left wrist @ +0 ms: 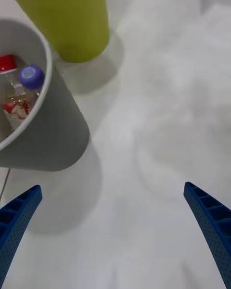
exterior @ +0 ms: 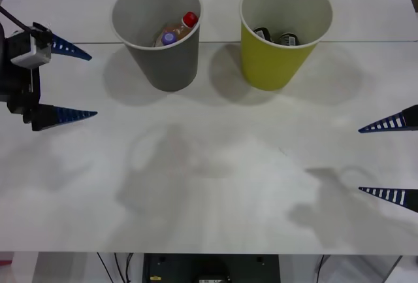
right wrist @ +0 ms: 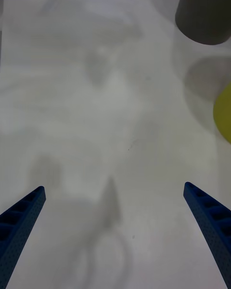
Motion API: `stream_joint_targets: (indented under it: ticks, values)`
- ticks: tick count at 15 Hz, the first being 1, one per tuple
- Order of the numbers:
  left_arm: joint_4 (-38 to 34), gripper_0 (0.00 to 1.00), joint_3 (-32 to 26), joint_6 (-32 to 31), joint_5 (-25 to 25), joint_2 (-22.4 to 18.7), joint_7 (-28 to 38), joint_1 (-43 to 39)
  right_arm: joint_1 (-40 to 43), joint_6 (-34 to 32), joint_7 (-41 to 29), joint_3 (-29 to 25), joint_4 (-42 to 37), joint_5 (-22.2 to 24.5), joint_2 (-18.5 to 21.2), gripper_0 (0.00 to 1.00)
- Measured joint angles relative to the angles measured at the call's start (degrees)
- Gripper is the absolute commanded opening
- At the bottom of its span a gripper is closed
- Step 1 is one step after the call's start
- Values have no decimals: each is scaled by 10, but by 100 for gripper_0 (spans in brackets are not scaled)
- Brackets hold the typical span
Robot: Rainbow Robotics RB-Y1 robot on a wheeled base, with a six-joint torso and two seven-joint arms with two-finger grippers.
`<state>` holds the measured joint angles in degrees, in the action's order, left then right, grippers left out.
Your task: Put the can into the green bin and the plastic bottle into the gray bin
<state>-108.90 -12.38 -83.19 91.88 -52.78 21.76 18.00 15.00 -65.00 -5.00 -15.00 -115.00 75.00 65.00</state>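
Observation:
The gray bin (exterior: 163, 61) stands at the back left of the table, and two plastic bottles lie inside it, one with a red cap (exterior: 189, 19) and one with a purple cap (exterior: 169, 37). Beside it on the right is the green bin (exterior: 274, 61), where two small cans (exterior: 287, 38) rest at the bottom; I cannot tell which is the silver can. My left gripper (exterior: 93, 85) hovers open and empty left of the gray bin. My right gripper (exterior: 359, 160) is open and empty near the table's right edge. The left wrist view looks down on the purple-capped bottle (left wrist: 32, 76) inside the gray bin (left wrist: 53, 135).
The white table (exterior: 209, 185) stretches bare in front of both bins. In the right wrist view the gray bin (right wrist: 202, 14) and the green bin (right wrist: 224, 111) stand far from the right gripper (right wrist: 113, 190). The left wrist view has the green bin (left wrist: 67, 14) behind the gray one.

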Motion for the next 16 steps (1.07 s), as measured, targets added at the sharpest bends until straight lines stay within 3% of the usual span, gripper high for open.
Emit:
stream_joint_targets:
  ticks: [4, 10, 16]
  values:
    - [-36, 100, -34, -20, -32, -7, -84, -82, 0, 0, 0, 0, 0, 0, 0, 100]
    - [-45, 100, -40, -19, -56, -36, -201, -154, 0, 0, 0, 0, 0, 0, 0, 100]
    - [-80, 100, -64, -18, -64, -35, -230, -217, 0, 0, 0, 0, 0, 0, 0, 100]
